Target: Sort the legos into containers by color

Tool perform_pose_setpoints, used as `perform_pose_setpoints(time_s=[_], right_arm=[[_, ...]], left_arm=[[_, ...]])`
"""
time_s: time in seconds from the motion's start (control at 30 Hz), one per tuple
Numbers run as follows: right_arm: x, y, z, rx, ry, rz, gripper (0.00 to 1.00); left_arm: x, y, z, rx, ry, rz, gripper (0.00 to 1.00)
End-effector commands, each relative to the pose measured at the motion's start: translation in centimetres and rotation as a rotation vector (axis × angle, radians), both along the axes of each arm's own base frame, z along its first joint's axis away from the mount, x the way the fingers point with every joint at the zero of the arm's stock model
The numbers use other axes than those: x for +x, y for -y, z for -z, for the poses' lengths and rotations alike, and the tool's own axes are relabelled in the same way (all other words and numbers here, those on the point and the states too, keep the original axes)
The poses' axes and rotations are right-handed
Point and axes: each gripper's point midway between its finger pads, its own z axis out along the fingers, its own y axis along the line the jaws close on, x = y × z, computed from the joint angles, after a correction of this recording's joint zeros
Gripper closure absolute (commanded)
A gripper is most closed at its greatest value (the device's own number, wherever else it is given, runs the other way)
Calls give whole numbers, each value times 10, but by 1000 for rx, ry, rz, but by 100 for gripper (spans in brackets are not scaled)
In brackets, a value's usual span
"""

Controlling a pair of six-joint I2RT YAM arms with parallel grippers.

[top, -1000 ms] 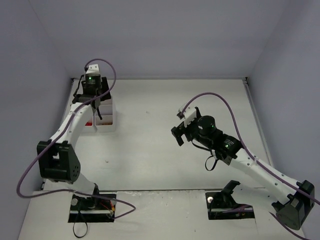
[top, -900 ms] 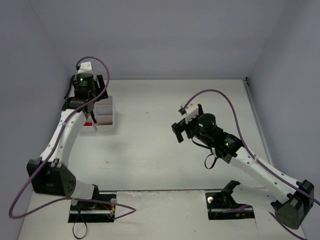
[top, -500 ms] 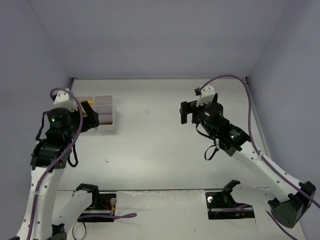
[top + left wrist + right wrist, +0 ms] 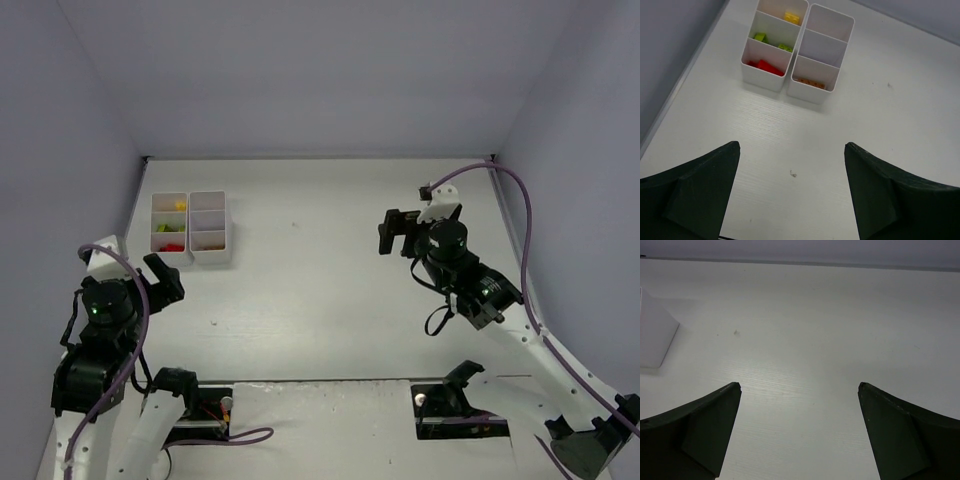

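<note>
A white tray point(image 4: 799, 47) with 6 boxes is set at the far left of the tabletop point(image 4: 320, 290). Every brick that can be seen is found inside it.

In the left row, a yellow brick point(image 4: 792, 17) is seen in the far box. 2 green bricks point(image 4: 760, 36) are seen in the middle box. Red bricks point(image 4: 766, 66) are seen in the near box, but how many cannot be told. In the right row, a brown-orange brick point(image 4: 809, 82) is seen in the near box, close to the front wall. The other 2 boxes are empty.

The left tool point(image 4: 791, 147) is held over the near left part of the tabletop. It is pointed at the tray and is kept well apart from it. Its 2 dark fingers point(image 4: 700, 185) are spread wide, and nothing is held between them.

The right tool point(image 4: 799, 385) is held over the right side of the tabletop, far from the tray. Its fingers are spread wide too, and only bare tabletop is seen between them. Just a corner of the tray is caught at the left edge of the right wrist view.
</note>
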Motion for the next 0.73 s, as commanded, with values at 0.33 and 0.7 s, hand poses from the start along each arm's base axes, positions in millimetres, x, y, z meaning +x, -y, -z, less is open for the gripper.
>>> perform_pose_setpoints(time_s=[0.33,0.7], right_arm=[[-11,37,-3,-14,76,134,0],[-20,38,-18,14,114,99,0]], left_arm=[[1,-22,-1,32,12,-130,21],[1,-26,15,11,-20,-182,16]])
